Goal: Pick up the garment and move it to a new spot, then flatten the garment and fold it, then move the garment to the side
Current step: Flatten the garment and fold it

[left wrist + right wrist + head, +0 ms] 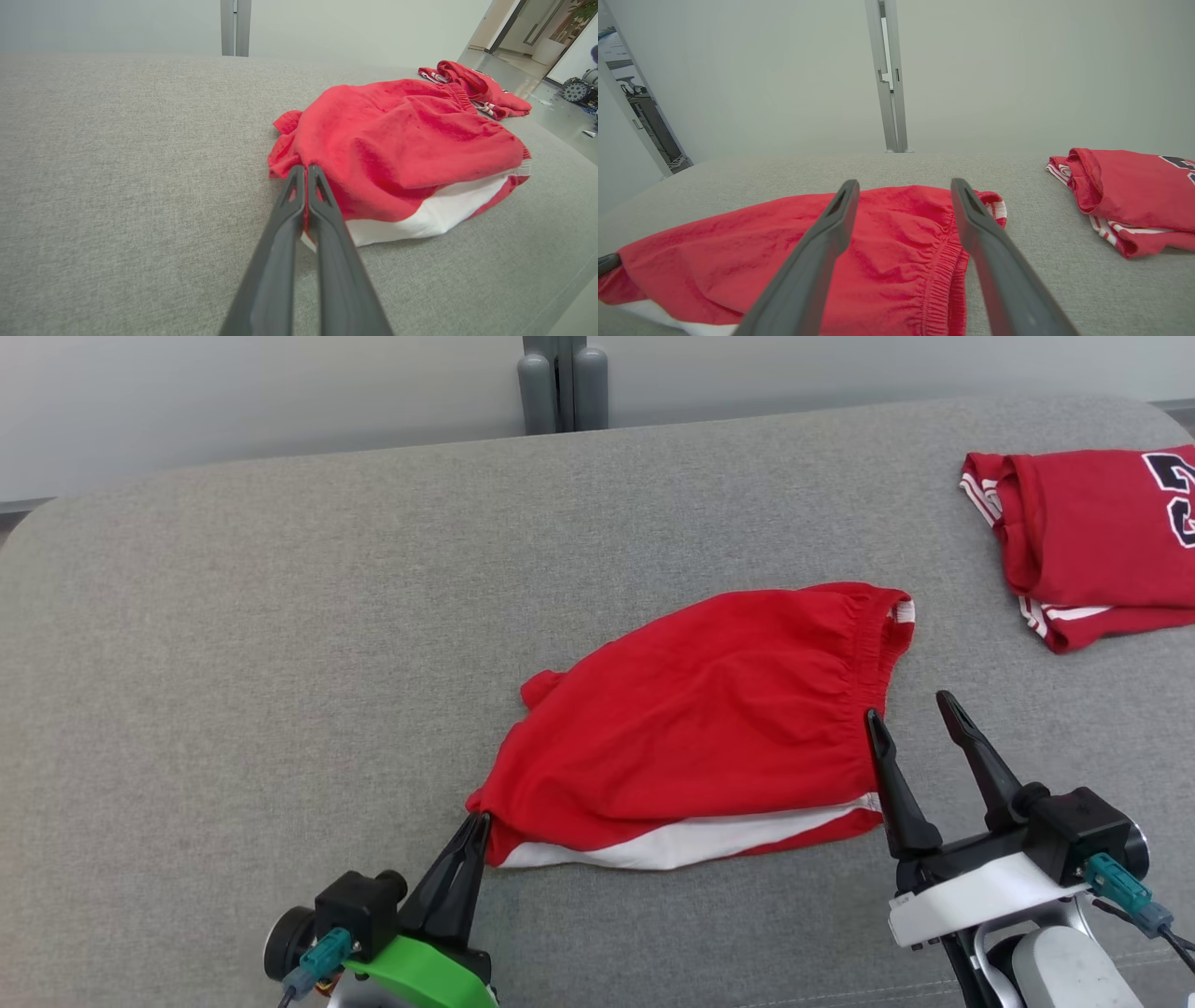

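The garment (709, 719) is a pair of red shorts with a white side stripe, lying rumpled on the grey cushion near its middle. My left gripper (478, 821) is shut on the garment's lower left corner, and the left wrist view shows red cloth of the garment (402, 140) pinched between the left gripper (306, 170) fingertips. My right gripper (910, 709) stands open at the elastic waistband on the garment's right side. In the right wrist view the right gripper (903, 186) hangs with spread fingers just above the waistband of the garment (887, 242), nothing between them.
A second red garment (1088, 541) with white stripes and a dark number lies folded at the cushion's far right. The grey cushion (280, 644) stretches wide to the left. A grey post (563, 383) stands behind the back edge against a pale wall.
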{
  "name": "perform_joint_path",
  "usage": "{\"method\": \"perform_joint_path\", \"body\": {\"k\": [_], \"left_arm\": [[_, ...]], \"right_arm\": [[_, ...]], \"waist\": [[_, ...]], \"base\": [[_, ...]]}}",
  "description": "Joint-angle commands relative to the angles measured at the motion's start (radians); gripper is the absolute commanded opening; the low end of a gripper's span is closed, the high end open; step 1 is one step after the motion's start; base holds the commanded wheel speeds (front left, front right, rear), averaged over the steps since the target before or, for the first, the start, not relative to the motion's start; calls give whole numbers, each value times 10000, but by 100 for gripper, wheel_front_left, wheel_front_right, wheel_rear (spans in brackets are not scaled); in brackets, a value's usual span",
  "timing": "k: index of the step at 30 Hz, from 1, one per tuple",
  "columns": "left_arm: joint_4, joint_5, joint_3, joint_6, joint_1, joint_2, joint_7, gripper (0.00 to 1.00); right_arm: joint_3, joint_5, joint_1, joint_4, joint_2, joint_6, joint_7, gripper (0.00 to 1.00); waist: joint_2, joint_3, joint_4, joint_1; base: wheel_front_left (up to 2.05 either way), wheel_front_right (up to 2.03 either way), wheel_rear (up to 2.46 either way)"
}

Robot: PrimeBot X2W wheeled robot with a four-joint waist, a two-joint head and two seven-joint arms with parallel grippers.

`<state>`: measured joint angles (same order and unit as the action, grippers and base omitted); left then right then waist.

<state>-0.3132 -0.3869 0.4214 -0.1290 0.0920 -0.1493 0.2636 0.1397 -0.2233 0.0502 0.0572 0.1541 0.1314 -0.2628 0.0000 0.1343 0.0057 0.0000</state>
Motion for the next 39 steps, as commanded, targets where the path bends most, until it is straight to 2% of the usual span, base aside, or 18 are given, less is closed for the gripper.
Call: {"method": "perform_joint_path", "body": {"k": [1, 10, 19, 20, 21, 22, 29, 39], "left_arm": [[-110, -117, -50, -17, 212, -16, -15, 0], [-1278, -37, -421, -26, 1763, -6, -2, 0], [-2958, -100, -712, -30, 3183, 114, 0, 0], [-3057, -113, -717, -30, 3235, 152, 0, 3], [-3119, -108, -720, -30, 3274, 171, 1, 72], [-3164, -120, -731, -30, 3302, 208, 1, 100], [-2829, 33, -1040, -31, 2906, 293, 1, 100], [-1248, 397, -2168, -32, 1600, 301, 2, 100]], "right_arm": [[-21, 68, 97, 48, 33, -17, -24, 100], [-221, 192, 345, 81, 89, -18, -24, 100], [-178, 267, 635, 254, -43, -18, -24, 100], [-171, 260, 634, 287, -73, -18, -24, 100], [-164, 269, 633, 314, -92, -18, -24, 100], [-156, 276, 632, 345, -115, -18, -24, 100], [-200, 230, 458, 434, -185, -18, -24, 100], [-376, 153, 106, 309, -196, -18, -24, 100]], "waist": [[0, 112, -177, 0], [0, 708, -875, 0], [0, 1004, -1193, 0], [0, 989, -1205, 0], [0, 968, -1210, 0], [0, 928, -1209, 0], [0, 637, -1029, 0], [0, 117, -604, 0]], "base": [[0, 0, 0], [0, 0, 0], [0, 0, 0], [0, 0, 0], [0, 0, 0], [0, 0, 0], [0, 0, 0], [0, 0, 0]]}}
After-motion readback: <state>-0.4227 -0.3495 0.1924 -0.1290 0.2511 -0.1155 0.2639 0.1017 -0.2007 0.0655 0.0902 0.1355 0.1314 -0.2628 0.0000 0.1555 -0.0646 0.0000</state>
